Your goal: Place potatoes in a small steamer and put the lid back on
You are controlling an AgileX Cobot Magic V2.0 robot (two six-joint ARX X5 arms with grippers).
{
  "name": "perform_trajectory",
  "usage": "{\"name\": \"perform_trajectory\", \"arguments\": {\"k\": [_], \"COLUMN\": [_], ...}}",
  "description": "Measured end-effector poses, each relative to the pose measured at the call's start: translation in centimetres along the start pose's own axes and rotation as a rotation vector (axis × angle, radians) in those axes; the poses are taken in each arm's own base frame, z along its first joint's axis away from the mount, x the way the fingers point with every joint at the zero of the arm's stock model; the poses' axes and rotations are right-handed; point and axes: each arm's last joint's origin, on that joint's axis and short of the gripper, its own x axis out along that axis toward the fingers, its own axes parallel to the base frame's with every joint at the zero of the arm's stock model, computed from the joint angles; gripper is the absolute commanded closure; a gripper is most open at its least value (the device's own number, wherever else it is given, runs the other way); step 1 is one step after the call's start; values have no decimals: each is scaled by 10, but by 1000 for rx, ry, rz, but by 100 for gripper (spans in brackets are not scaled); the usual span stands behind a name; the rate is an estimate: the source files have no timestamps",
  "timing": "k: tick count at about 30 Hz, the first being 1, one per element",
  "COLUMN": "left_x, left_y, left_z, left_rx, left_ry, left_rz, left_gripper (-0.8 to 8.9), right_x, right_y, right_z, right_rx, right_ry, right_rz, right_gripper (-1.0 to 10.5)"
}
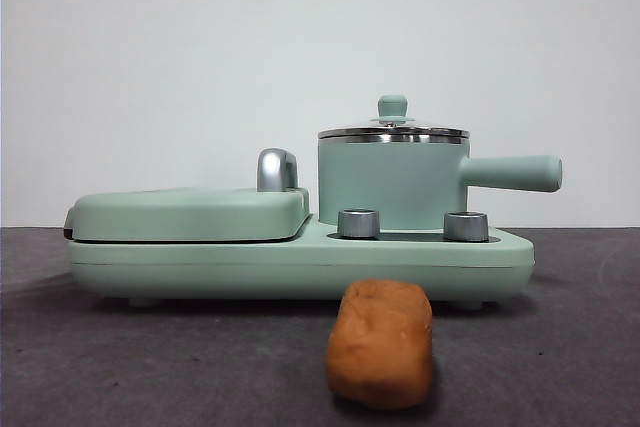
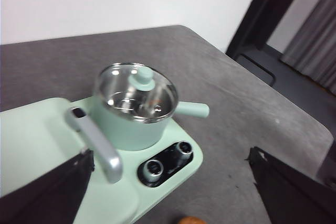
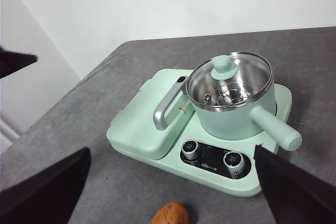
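Observation:
The orange-brown bread loaf [image 1: 381,342] lies on the grey table in front of the appliance; it also shows at the edge of the left wrist view [image 2: 190,220] and of the right wrist view [image 3: 169,214]. The mint-green steamer [image 1: 392,185] stands on the appliance's right half, handle pointing right. The glass lid [image 1: 393,132] sits on it, knob up. My left gripper [image 2: 170,153] hangs open and empty high above the appliance. My right gripper [image 3: 172,149] is also open and empty, high above it. Neither shows in the front view.
The flat green griddle [image 1: 190,212] with its chrome handle [image 1: 275,169] is closed on the appliance's left half. Two steel knobs [image 1: 359,223] face the front. The table's edges show in both wrist views, with a dark doorway [image 2: 273,19] beyond.

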Motion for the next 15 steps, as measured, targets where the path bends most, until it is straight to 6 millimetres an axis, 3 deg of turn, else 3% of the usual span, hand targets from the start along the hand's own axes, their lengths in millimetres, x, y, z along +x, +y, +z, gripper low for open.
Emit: {"name": "perform_trajectory", "arguments": {"k": [7,15], "left_x": [46,126], "left_y": [1,12], "left_z": [32,50], "left_rx": [27,-4], "left_ry": [78,282], "left_rz": [-80,-75], "left_gripper": [331,331], "right_x": [0,0], "right_y": [0,0], "right_z": [0,-1], "right_rx": [0,4], "right_ry": [0,8], "right_rz": [0,-2], "right_gripper": [448,448]}}
